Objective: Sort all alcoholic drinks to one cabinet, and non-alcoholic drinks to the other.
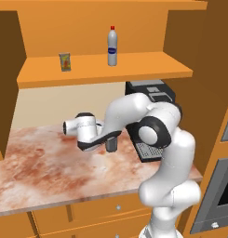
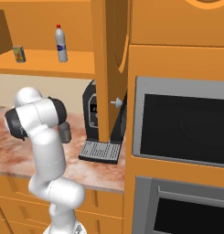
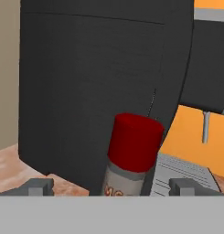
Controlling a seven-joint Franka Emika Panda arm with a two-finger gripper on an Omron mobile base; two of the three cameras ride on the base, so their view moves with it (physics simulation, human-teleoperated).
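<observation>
On the open orange cabinet shelf (image 1: 134, 69), the small yellow-green juice carton (image 1: 64, 61) stands at the left, with the tall white plastic bottle with blue label and red cap (image 1: 112, 46) well to its right. Below, on the marbled countertop (image 1: 41, 167), the gripper (image 3: 111, 186) has its fingers spread apart either side of the squat grey glass bottle with red cap (image 3: 131, 153), not clamped. Just behind stands the black coffee machine (image 2: 97, 123).

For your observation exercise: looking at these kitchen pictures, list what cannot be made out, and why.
- Grey bottle: label cut off at the hand view's bottom; body mostly behind the arm in the left base view.
- Juice carton: print too small.
- White plastic bottle: label text too small.
- Gripper: just its fingertips show.
</observation>
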